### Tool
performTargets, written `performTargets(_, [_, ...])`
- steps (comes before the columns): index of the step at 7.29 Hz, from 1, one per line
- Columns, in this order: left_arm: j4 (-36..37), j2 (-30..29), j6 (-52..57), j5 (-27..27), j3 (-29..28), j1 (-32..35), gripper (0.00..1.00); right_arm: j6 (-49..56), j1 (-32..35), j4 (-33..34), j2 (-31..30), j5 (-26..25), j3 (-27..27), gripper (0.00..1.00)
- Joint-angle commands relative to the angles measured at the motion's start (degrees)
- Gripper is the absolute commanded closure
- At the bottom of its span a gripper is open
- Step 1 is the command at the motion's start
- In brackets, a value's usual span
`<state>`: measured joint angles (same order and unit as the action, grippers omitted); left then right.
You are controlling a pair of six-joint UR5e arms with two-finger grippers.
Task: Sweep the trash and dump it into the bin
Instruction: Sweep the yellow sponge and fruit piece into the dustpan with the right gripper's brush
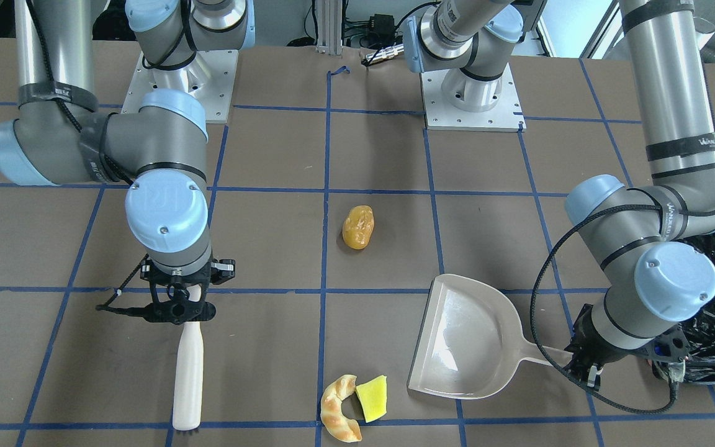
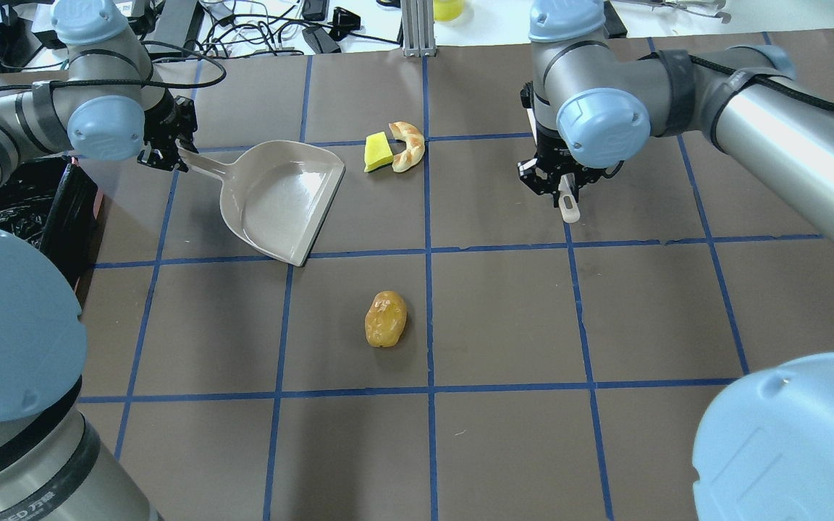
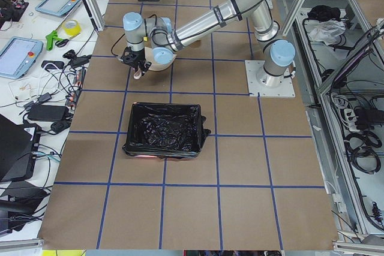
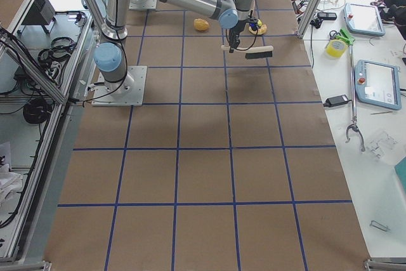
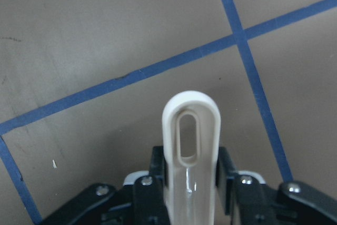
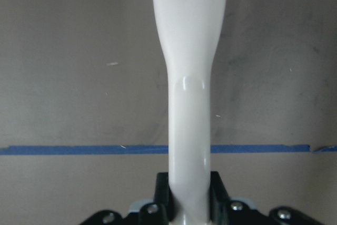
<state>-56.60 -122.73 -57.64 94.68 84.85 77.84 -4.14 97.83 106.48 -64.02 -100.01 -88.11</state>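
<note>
L hand [image 2: 163,148] clamps dustpan [image 2: 279,202] handle; R hand [image 2: 562,184] clamps brush [image 1: 188,366]. Orange lump [image 2: 386,319], croissant [image 2: 408,147] & wedge [image 2: 378,153] lie on tabletop [image 2: 504,318] near dustpan, bin [image 3: 162,151] by L arm. Risk: glossy lump may roll past dustpan when swept.

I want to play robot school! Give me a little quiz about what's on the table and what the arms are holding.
1. True or false: the dustpan already has trash in it.
2. The jaws of the right arm are shut on: A) the brush handle, B) the dustpan handle, C) nothing.
3. How many trash pieces lie on the table?

Key:
1. False. It is empty.
2. A.
3. Three: the orange-yellow lump, the croissant and the yellow-green wedge.
</note>
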Motion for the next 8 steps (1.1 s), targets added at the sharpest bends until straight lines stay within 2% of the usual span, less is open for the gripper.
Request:
performTargets(1, [-0.09, 0.82, -2.8, 0.42, -0.56, 0.38, 1.0, -5.15, 3.85, -0.22, 3.8, 0.33, 5.21, 0.93])
performTargets(4, [-0.35, 2.22, -11.86, 0.59, -0.3, 0.82, 1.0, -11.3, 5.44, -2.59, 5.75, 4.63, 9.09, 0.94])
performTargets(5, [-0.53, 2.32, -13.62, 1.9, -0.3, 0.91, 1.0, -12.81, 6.14, -2.59, 5.92, 5.08, 9.1, 0.96])
performTargets(6, [-0.53, 2.32, -13.55, 7.57, -0.3, 1.17, 1.0, -14.65, 6.49, -2.51, 6.88, 5.43, 9.27, 0.97])
performTargets(8, [-0.53, 1.18, -12.94, 8.77, -0.56, 1.7, 1.0, -16.86, 7.72, -2.5, 7.59, 5.61, 10.24, 0.99])
